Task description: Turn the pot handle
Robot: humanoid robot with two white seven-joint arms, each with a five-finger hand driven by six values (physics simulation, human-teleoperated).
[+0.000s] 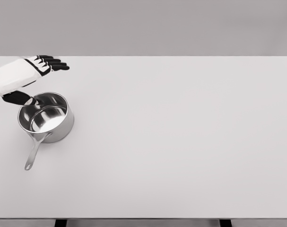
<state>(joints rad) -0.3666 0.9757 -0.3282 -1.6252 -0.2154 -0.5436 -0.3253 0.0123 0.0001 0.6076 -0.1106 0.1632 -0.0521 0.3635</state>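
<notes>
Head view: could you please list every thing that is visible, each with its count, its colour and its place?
pot: one, shiny silver metal, at the left part of the table, standing upright with nothing visible inside
pot handle: one, silver, pointing from the pot toward the near edge of the table, slightly to the left
table: one, white top, filling most of the picture; two dark legs show at the bottom edge
wall: one, grey, behind the table
left hand: one, white with black fingers, above the far-left table beyond the pot, fingers spread, holding nothing; thumb close to the pot's far rim
right hand: not in view
</notes>
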